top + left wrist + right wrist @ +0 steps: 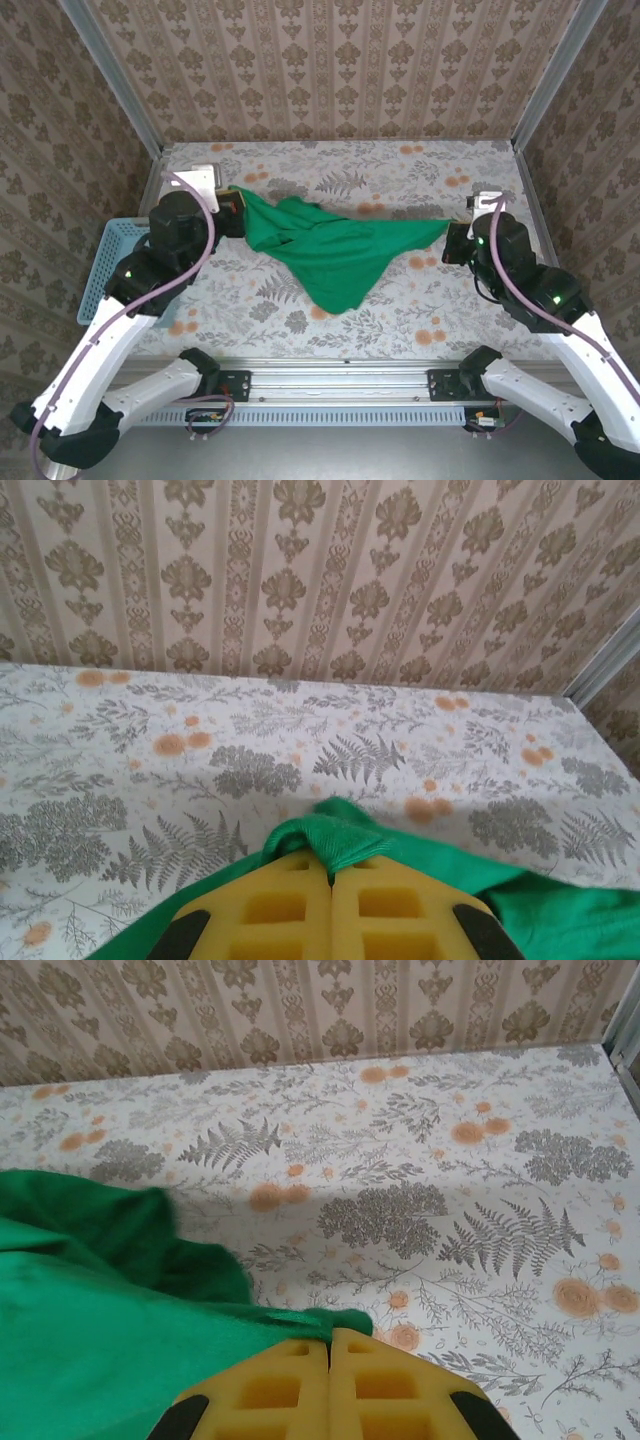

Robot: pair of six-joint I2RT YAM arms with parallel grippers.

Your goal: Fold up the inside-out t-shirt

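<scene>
Where the left arm crosses it, the light-blue plastic basket point(98, 262) at the left edge of the worktop point(420, 320) is largely covered, and what it holds cannot be told from the strip of rim and grid wall that shows.

Just to its right, the left claw point(238, 206) is pressed together on a bunched fold of the bright green t-shirt point(335, 250). In the left wrist view the yellow pads of the left claw point(330, 868) meet with a ridge of the t-shirt point(345, 838) pinched between them.

From there the shirt stretches across the middle of the worktop towards the right, rumpled near the left claw and sagging into a point towards the near edge. Neck, sleeves and seams are lost in the folds, and it is hard to say how much of the cloth rests on the floral surface.

At the far right end, the right claw point(452, 240) pinches a thin corner of the shirt. In the right wrist view the right claw point(328, 1348) is closed on the hem of the t-shirt point(90, 1330), which spreads away to the left.

Patterned wallpaper point(330, 70) encloses the worktop on three sides.
</scene>
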